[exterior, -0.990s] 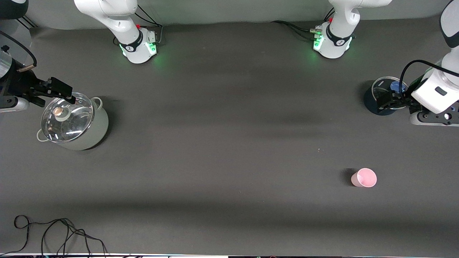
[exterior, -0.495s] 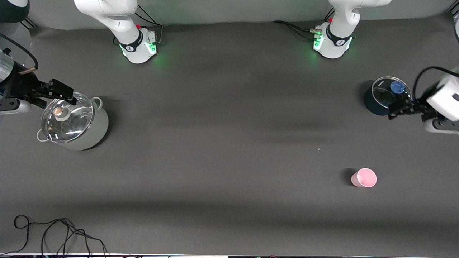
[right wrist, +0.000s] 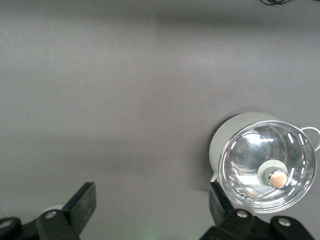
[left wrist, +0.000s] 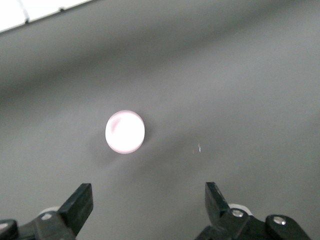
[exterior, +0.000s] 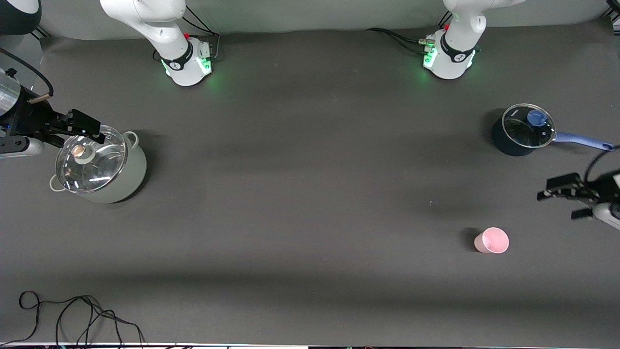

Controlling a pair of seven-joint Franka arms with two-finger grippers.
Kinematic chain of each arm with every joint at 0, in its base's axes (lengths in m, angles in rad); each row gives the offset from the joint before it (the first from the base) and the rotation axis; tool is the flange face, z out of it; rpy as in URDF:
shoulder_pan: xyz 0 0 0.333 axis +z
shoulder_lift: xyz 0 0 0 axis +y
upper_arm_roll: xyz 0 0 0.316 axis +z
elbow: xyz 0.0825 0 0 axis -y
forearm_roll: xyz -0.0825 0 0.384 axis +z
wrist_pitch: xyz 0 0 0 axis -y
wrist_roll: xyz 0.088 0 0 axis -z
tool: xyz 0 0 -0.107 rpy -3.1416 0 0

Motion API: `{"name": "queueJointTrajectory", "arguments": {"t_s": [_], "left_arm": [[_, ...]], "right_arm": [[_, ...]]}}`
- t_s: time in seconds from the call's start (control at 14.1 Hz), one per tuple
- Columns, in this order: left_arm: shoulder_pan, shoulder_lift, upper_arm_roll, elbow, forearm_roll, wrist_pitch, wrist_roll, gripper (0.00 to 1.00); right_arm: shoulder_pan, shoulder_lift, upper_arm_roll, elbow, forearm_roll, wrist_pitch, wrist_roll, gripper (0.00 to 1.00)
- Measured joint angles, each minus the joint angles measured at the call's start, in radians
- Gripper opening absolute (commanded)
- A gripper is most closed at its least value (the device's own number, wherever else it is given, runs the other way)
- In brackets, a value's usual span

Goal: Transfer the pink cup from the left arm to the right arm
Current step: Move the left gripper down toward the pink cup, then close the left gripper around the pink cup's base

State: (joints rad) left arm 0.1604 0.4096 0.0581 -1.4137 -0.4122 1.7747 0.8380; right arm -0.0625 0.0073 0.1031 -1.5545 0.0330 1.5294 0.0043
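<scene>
The pink cup (exterior: 491,241) stands upright on the dark table toward the left arm's end, nearer to the front camera than the saucepan. It shows from above in the left wrist view (left wrist: 125,131). My left gripper (exterior: 545,190) is open and empty, up over bare table between the saucepan and the cup, apart from the cup; its jaws stand wide apart in the left wrist view (left wrist: 148,192). My right gripper (exterior: 94,132) is open and empty, over the edge of the white pot at the right arm's end, and also shows in its wrist view (right wrist: 151,192).
A dark blue saucepan (exterior: 525,128) with a glass lid and a blue handle stands farther from the front camera than the cup. A white pot (exterior: 99,165) with a glass lid also shows in the right wrist view (right wrist: 267,170). A black cable (exterior: 72,315) lies at the table's near edge.
My left gripper has moved from over the saucepan toward the front camera and the cup, uncovering the saucepan and its handle. The right gripper has barely moved. The cup has not moved.
</scene>
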Motion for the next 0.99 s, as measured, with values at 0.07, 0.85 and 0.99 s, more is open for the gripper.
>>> {"name": "queueJointTrajectory", "arguments": {"t_s": [0.07,0.85,0.99], "left_arm": [[0.034,0.034,0.001,0.001,-0.058,0.006,0.111,1.00],[0.266,0.410,0.001,-0.026,-0.565,0.008,1.189,0.99],[0.276,0.464,0.000,-0.030,-0.630,0.008,1.310,0.99]], "right_arm": [[-0.001,0.000,-0.003,0.000,0.000,0.000,0.000,1.00],[-0.005,0.014,-0.032,-0.001,0.010,-0.002,-0.001,1.00],[-0.005,0.016,-0.037,-0.001,0.019,-0.002,-0.001,1.00]]}}
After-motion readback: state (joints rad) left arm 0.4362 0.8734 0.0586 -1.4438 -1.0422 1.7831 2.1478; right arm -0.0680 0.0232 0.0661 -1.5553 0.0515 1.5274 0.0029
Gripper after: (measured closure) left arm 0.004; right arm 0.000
